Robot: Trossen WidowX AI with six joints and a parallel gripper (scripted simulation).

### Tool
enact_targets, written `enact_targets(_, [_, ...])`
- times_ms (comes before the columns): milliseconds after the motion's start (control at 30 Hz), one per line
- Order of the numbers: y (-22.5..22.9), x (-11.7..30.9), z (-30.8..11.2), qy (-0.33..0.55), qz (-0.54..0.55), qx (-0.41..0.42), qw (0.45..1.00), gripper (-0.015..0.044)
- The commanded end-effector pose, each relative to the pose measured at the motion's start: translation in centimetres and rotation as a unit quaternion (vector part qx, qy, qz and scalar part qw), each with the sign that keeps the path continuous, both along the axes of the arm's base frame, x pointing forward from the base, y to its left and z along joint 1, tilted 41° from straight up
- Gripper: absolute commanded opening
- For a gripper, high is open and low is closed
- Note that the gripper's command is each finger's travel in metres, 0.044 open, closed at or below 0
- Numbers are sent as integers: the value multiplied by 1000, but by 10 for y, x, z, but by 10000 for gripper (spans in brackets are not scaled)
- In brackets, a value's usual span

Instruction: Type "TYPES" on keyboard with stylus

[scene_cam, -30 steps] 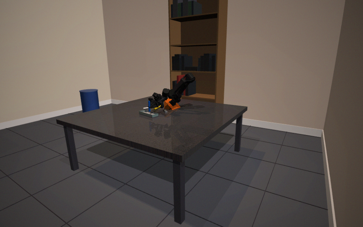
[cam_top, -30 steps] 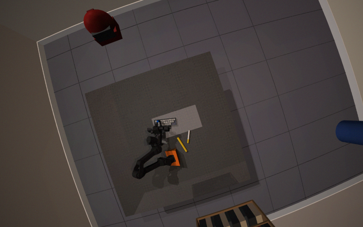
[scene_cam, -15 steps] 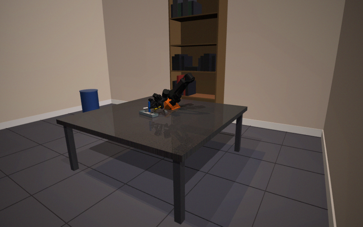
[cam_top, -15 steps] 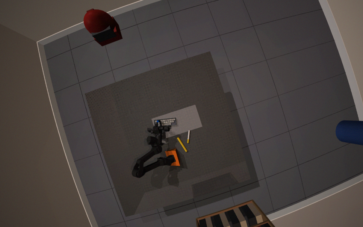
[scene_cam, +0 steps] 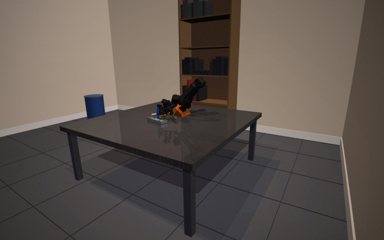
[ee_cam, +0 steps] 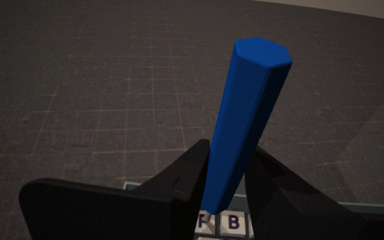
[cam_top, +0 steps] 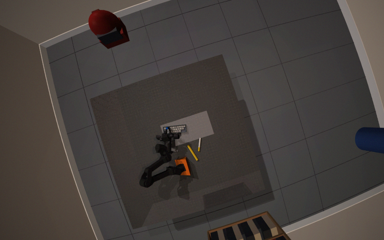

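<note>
My gripper (cam_top: 167, 130) (ee_cam: 226, 150) is shut on the blue stylus (cam_top: 166, 128) (scene_cam: 158, 110) (ee_cam: 253, 79). The stylus stands nearly upright, leaning in the wrist view, with its thin grey tip pointing down. The keyboard (cam_top: 179, 129) (scene_cam: 156, 121) (ee_cam: 370, 207) lies under the gripper, which is at its left end in the top view. In the wrist view the tip is at a key (ee_cam: 203, 223) whose letter is partly covered and cannot be read for certain. A key marked B (ee_cam: 233, 223) is just right of it. Contact and key depth cannot be told. The fingers hide most other keys.
A yellow stick (cam_top: 192, 152) and a white-and-yellow stick (cam_top: 199, 144) lie right of the arm. The orange base (cam_top: 187, 170) (scene_cam: 180, 111) stands behind them. A small grey object (cam_top: 174, 150) (scene_cam: 174, 117) lies near the arm. A pale rectangle (cam_top: 200, 125) extends right of the keyboard.
</note>
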State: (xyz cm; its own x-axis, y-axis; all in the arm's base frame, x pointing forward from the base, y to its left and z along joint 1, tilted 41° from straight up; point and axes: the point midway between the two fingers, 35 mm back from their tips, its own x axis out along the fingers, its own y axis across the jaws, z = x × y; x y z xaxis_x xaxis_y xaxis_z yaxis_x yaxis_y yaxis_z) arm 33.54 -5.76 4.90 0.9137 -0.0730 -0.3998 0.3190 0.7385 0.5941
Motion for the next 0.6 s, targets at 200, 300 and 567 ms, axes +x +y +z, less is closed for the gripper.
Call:
enact_targets(200, [-12, -1, 13, 2, 0, 1, 1000, 81])
enact_targets(300, [-19, -2, 21, 2, 0, 0, 1000, 81])
enact_targets(567, [-24, -4, 28, 2, 0, 0, 1000, 81])
